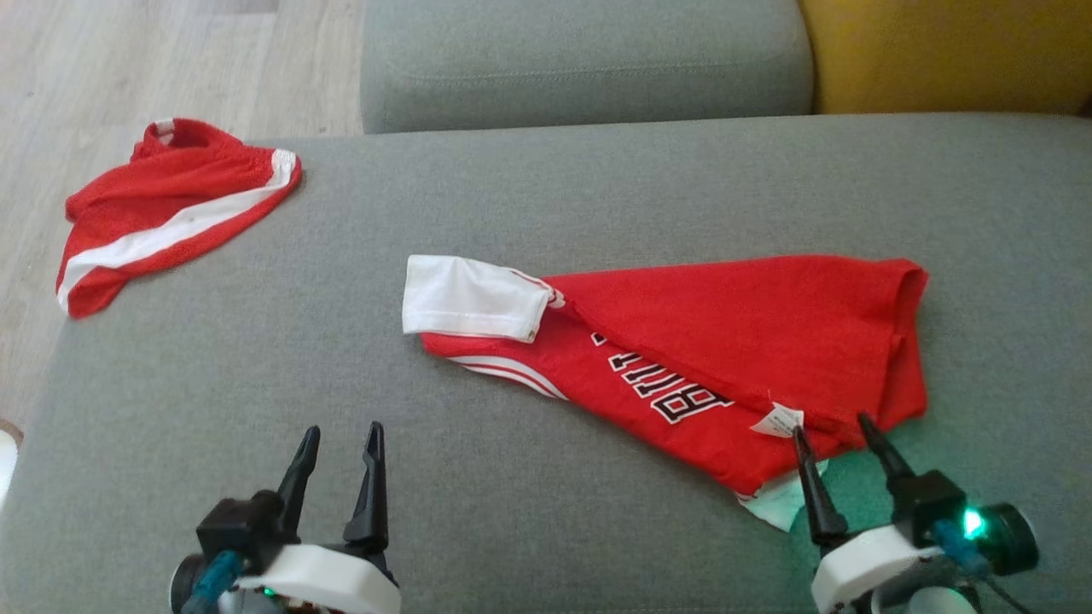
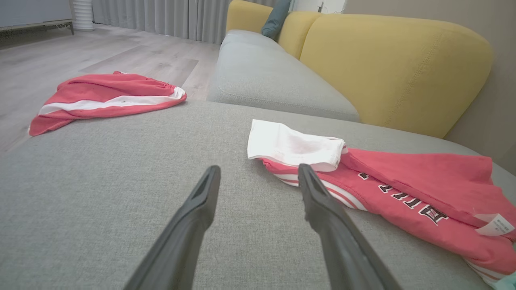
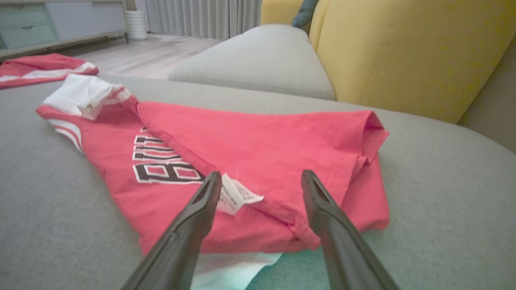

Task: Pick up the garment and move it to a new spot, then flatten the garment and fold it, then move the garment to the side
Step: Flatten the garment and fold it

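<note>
The garment [image 1: 725,341], a red jersey with black-and-white lettering, lies partly folded on the grey cushion. Its white panel [image 1: 473,298] is turned over at the left end and a small white label [image 1: 776,420] shows near the front hem. In the right wrist view the garment [image 3: 250,149] spreads just beyond my fingers. My right gripper [image 1: 834,431] stands open at the garment's near right corner, its tips over the hem beside the label. My left gripper [image 1: 339,442] is open over bare cushion, left of the garment [image 2: 403,189] and apart from it.
A second red piece with a white stripe [image 1: 171,213] hangs over the cushion's far left corner. Another grey seat cushion [image 1: 580,60] lies behind, with a yellow backrest [image 1: 947,51] at the far right. Wooden floor [image 1: 102,60] lies beyond the left edge.
</note>
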`<state>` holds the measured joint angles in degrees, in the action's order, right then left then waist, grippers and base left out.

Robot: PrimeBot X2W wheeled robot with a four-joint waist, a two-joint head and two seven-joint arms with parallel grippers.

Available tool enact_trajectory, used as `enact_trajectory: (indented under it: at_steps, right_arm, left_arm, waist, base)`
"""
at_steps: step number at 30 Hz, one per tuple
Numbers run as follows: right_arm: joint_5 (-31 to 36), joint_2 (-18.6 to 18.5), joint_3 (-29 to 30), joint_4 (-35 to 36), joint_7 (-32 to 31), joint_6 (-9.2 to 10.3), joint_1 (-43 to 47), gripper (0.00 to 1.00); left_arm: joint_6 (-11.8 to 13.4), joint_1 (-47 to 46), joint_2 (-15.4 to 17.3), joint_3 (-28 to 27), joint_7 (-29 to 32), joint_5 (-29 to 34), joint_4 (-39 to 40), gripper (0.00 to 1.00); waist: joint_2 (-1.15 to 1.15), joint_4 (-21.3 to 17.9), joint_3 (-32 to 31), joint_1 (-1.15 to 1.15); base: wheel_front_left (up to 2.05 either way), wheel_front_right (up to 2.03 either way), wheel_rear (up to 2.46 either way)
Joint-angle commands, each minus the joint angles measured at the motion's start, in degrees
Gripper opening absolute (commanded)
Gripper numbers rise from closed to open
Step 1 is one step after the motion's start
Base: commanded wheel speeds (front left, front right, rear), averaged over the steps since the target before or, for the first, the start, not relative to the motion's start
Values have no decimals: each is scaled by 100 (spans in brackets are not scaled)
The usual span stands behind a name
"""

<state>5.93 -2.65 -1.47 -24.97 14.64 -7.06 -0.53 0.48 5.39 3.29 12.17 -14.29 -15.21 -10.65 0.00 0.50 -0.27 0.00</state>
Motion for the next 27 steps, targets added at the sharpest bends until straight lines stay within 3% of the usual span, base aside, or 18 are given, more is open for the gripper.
enact_trajectory:
  at_steps: [1,12,13,14,15,17,19,27]
  right_arm:
    - [104,-22,-110,20,33,-43,-294,100]
    - [408,-22,83,-631,34,-43,-813,100]
    - [436,-22,93,-697,34,-43,-851,84]
    - [463,-22,106,-765,34,-43,-887,58]
    - [488,-22,122,-834,25,-43,-922,45]
    - [505,-22,135,-964,-11,-43,-986,28]
    - [511,-22,148,-1067,-28,-43,-1038,0]
    - [469,-22,166,-664,27,-43,-1093,0]
  left_arm:
    - [-8,-278,-35,-180,-71,43,164,100]
    - [30,-421,-40,-96,-71,22,183,100]
    - [31,-436,-40,-92,-71,19,180,100]
    - [36,-450,-40,-86,-71,16,183,100]
    - [43,-461,-40,-79,-71,13,187,100]
    - [49,-483,-40,-81,-71,6,188,100]
    - [62,-499,-40,-76,-71,-1,193,100]
    - [106,-535,-41,-89,-71,-20,233,100]
  waist:
    - [0,35,67,0]
    - [0,315,398,0]
    - [0,341,422,0]
    - [0,363,444,0]
    - [0,383,463,0]
    - [0,407,492,0]
    - [0,418,516,0]
    - [0,326,579,0]
  base:
    - [0,0,0]
    - [0,0,0]
    - [0,0,0]
    - [0,0,0]
    - [0,0,0]
    - [0,0,0]
    - [0,0,0]
    - [0,0,0]
